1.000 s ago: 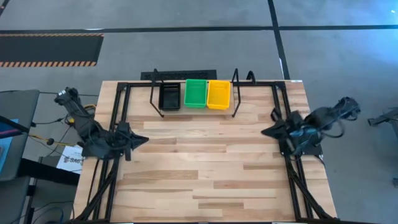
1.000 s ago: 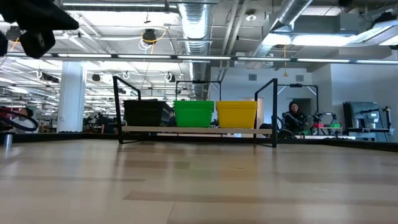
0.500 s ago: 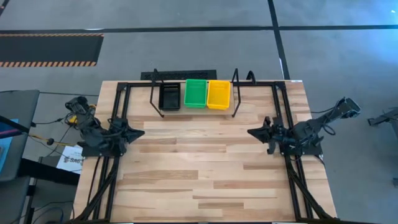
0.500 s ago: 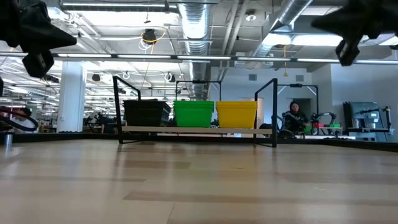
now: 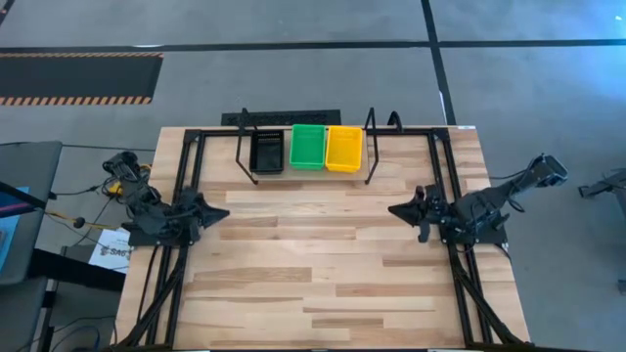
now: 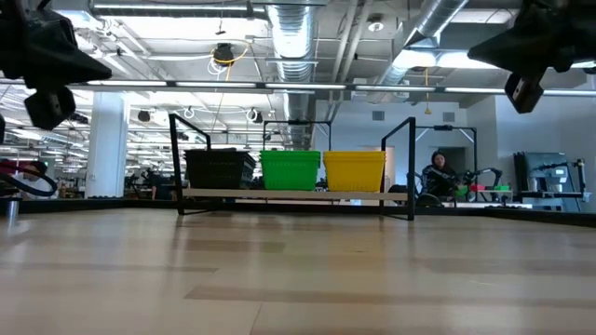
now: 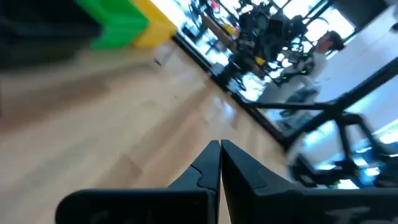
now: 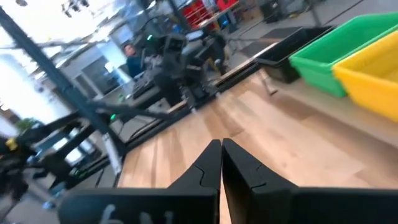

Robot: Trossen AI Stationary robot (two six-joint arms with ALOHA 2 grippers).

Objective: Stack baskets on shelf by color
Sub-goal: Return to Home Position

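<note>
Both claws are pinched shut and empty: left gripper (image 5: 221, 214) by the table's (image 5: 313, 279) left edge, right gripper (image 5: 394, 209) by its right edge, tips pointing inward. Over the last second the left eased back a touch and the right arm unfolded, and since the half-second mark neither has really moved. On the shelf (image 6: 289, 194) at the far edge, the black baskets (image 5: 266, 153), green baskets (image 5: 307, 146) and yellow baskets (image 5: 343, 148) sit side by side, unchanged. Sorting looks done and the arms are parking.

The shelf (image 6: 279, 194) stands at the far edge of the surface. On it sit black baskets (image 5: 266, 153), green baskets (image 5: 308, 146) and yellow baskets (image 5: 343, 148), side by side
</note>
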